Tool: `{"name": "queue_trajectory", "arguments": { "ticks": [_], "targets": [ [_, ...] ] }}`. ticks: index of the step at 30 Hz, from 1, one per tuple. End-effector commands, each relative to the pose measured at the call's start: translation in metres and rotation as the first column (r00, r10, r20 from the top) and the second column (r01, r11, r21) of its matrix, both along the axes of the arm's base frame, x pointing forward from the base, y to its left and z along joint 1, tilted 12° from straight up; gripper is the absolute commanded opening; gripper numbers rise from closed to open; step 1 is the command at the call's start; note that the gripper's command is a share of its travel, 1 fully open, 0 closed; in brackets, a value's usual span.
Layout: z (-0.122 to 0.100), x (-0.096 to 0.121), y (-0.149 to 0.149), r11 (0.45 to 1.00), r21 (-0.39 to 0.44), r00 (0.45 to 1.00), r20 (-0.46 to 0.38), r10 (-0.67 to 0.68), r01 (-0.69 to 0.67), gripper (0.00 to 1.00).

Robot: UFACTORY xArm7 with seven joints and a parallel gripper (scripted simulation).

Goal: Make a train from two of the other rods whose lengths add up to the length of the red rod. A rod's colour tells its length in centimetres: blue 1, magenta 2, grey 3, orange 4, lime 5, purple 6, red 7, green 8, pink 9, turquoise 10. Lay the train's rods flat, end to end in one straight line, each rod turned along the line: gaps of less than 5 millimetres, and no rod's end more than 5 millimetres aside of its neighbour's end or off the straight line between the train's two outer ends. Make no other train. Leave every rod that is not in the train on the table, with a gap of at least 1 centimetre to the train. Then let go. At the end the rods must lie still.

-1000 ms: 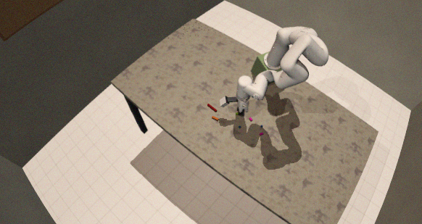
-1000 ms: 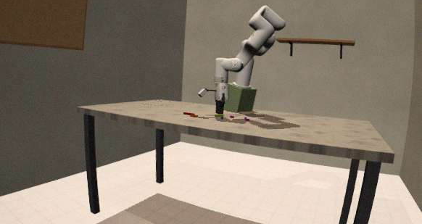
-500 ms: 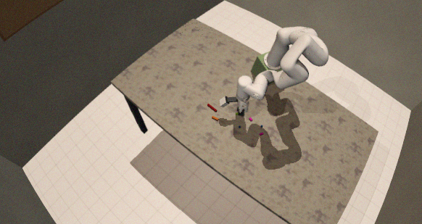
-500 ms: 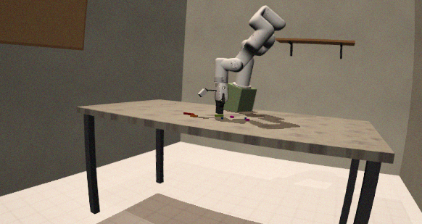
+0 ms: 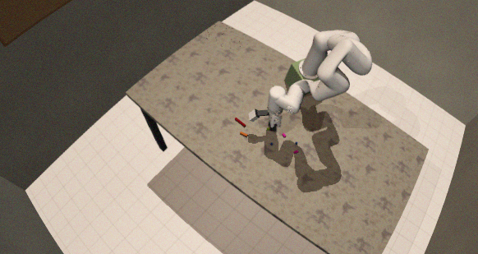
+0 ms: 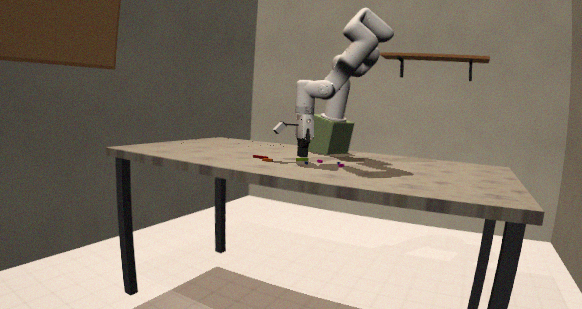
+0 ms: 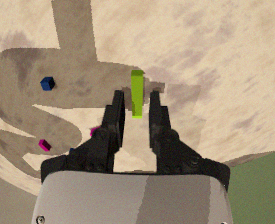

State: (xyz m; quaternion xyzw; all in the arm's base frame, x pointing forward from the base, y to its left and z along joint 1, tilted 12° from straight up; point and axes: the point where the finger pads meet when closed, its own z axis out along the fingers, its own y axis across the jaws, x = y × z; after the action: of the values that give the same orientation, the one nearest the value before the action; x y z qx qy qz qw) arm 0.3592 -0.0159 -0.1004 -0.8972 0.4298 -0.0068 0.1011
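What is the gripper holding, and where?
Nothing. The gripper straddles the near end of the lime rod, with a gap showing on each side.
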Motion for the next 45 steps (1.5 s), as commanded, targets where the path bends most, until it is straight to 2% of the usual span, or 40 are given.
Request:
{"name": "queue_trajectory", "arguments": {
  "ticks": [1, 31, 45],
  "targets": [
    [0.0008, 0.0009, -0.0007, 1.000, -0.001, 1.000, 0.002, -0.001, 0.001, 0.24],
    [0.0005, 0.0010, -0.0006, 1.000, -0.001, 1.000, 0.002, -0.001, 0.001, 0.24],
    [-0.0085, 0.0019, 0.0010, 1.000, -0.001, 1.000, 0.002, -0.001, 0.001, 0.24]
  ]
}}
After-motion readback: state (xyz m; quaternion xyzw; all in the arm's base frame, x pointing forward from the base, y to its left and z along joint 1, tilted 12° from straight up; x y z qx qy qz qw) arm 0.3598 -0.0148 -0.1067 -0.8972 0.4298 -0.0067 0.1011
